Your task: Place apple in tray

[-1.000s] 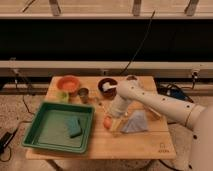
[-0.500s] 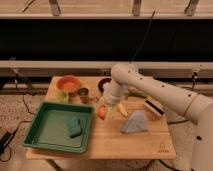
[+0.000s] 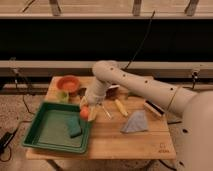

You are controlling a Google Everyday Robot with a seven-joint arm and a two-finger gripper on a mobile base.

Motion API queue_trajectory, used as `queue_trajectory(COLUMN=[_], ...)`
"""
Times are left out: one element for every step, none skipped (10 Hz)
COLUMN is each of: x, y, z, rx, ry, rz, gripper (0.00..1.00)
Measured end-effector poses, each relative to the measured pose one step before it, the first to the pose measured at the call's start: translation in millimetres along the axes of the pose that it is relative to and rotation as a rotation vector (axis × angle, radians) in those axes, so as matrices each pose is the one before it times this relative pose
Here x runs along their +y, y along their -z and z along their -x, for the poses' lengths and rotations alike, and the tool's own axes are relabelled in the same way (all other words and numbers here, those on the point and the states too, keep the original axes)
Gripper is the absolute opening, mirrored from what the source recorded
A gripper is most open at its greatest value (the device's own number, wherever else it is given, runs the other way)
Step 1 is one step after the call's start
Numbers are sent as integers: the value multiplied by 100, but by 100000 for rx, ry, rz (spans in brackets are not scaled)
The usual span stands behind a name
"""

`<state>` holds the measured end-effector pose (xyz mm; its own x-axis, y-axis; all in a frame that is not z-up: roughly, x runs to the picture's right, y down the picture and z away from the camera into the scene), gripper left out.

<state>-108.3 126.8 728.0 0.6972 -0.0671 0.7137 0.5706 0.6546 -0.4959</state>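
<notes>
The apple [image 3: 84, 113] is a small orange-red fruit held in my gripper [image 3: 86, 110], right at the right rim of the tray and a little above it. The tray [image 3: 49, 130] is a large shallow dark-green rectangle on the left half of the wooden table. My white arm reaches in from the right and bends down to the gripper. The gripper is shut on the apple.
A teal sponge block [image 3: 74, 127] lies inside the tray near its right side. An orange bowl [image 3: 68, 83] and a small green cup [image 3: 62, 96] stand at the back left. A yellow corn-like item [image 3: 121, 107], a grey cloth [image 3: 136, 122] and a brush [image 3: 153, 108] lie to the right.
The arm has swung left across the table, carrying the apple from the middle of the table to the tray's right rim.
</notes>
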Motion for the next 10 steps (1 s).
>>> queue_trajectory(x=[-332,-478,-580,-429,-282,-179,-465,-492,-266,-289], y=[-804,-1191,-1544,-1241,-748,-321,-1005,-899,-533,-457], z=[647,664,569,327,120,-46,-319,-404,-246,-675], rx=[-820,-631,-580,-459,-150,39,312,363,398,911], ry=[1391,1761,1844,1260,1079,527,1224,820,572,262], rz=[-81,151,449,370,291,26,456,399,517,459], gripper=[0,0,0,4,13,19,32,43,51,64])
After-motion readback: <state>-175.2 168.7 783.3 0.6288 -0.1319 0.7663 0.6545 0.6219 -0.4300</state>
